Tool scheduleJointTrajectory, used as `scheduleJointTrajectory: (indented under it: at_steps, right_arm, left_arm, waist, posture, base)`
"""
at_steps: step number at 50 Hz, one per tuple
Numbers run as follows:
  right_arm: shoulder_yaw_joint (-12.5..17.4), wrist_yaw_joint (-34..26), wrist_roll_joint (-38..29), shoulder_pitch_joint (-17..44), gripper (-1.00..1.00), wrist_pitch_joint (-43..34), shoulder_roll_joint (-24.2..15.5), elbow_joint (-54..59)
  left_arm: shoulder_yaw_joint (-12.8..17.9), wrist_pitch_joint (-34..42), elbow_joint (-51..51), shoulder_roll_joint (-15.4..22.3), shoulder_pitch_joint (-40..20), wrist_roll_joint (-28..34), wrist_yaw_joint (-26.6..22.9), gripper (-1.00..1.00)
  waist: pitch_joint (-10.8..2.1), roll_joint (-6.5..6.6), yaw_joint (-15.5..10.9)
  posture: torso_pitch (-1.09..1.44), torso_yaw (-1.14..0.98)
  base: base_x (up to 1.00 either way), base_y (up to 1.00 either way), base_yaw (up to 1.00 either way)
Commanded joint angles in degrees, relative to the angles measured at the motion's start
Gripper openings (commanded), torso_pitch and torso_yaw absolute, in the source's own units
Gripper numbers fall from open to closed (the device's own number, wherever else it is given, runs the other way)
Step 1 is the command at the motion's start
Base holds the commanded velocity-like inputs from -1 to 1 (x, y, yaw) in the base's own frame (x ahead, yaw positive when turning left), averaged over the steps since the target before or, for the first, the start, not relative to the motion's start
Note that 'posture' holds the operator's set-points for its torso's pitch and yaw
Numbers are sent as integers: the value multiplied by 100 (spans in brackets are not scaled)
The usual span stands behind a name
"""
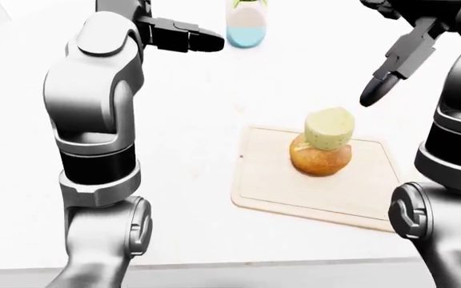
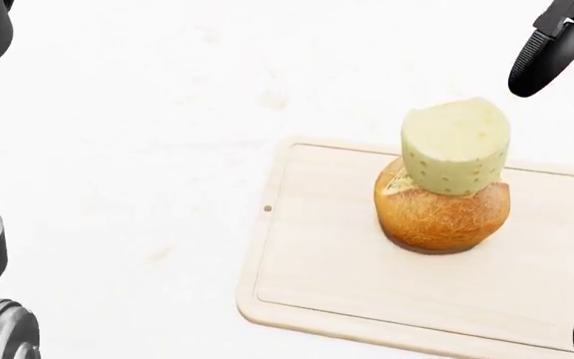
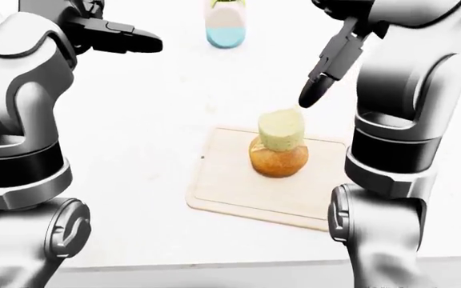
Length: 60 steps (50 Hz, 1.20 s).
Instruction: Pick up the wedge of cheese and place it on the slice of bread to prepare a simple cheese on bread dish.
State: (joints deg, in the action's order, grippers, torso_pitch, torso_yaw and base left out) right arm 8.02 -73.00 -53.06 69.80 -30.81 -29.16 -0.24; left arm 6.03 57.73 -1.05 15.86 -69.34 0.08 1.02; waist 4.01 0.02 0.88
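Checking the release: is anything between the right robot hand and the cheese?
Nothing. In the left-eye view the right robot hand hangs up and right of the cheese, with only bare white counter showing between them.
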Motion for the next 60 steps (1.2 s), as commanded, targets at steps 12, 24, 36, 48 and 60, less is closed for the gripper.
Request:
scheduleJointTrajectory:
  at_steps: [12,24,36,48,60]
  right_arm:
    - [70,1188,730,423,100,-555,-111,-64]
    - [103,2081,1614,833,100,-1057,-179,8]
    - [13,2302,1884,1215,100,-1257,-526,75]
    - [-99,2159,1779,1675,100,-1371,-658,175]
    - [-139,2061,1637,1928,100,-1366,-610,287]
  left_arm:
    - [69,59,-99,108,-644,-63,112,100]
    - [31,315,8,209,-1252,-93,107,100]
    - [-14,406,241,315,-1803,11,55,100]
    - [-26,597,237,328,-2132,101,-15,100]
    - [-16,680,273,356,-2323,136,-62,100]
  waist:
    - [-159,-42,-28]
    - [-123,-55,-49]
    - [-80,-85,-58]
    - [-35,-95,-51]
    - [-10,-93,-48]
  posture:
    - [0,0]
    - [0,0]
    - [0,0]
    - [0,0]
    - [0,0]
  base:
    - [0,0,0]
    - [0,0,0]
    - [0,0,0]
    - [0,0,0]
    - [0,0,0]
